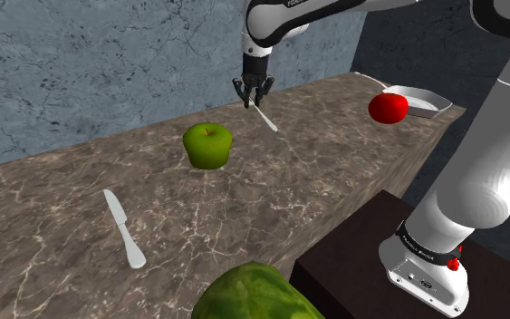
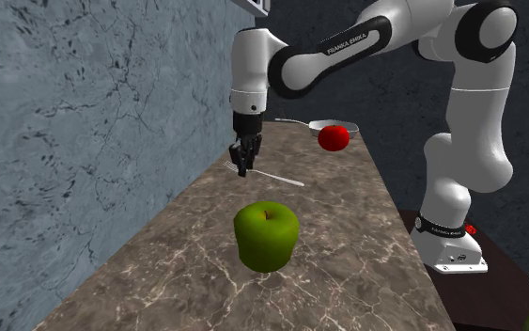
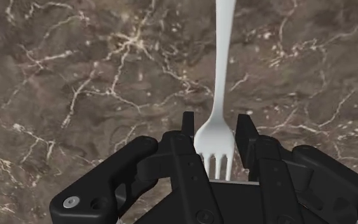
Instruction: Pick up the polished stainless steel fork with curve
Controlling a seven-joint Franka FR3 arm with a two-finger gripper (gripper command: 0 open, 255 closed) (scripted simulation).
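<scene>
Pincer [image 1: 254,98] pinches the fork [image 3: 222,76] at its tine end, fingers [image 3: 187,130] tight against both sides of the head. The fork sits at the far part of the tabletop [image 1: 334,181] near the wall, beyond the apple [image 1: 208,145], with its handle slanting away from the pincer. Grasp judged done; lift clear of the tabletop left to do, and cannot tell whether the handle tip touches it.

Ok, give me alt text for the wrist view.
The black gripper clasps the tined end of a white fork between its two fingers, with the handle running straight away from it. Underneath is a dark brown marble counter with pale veins.
</scene>
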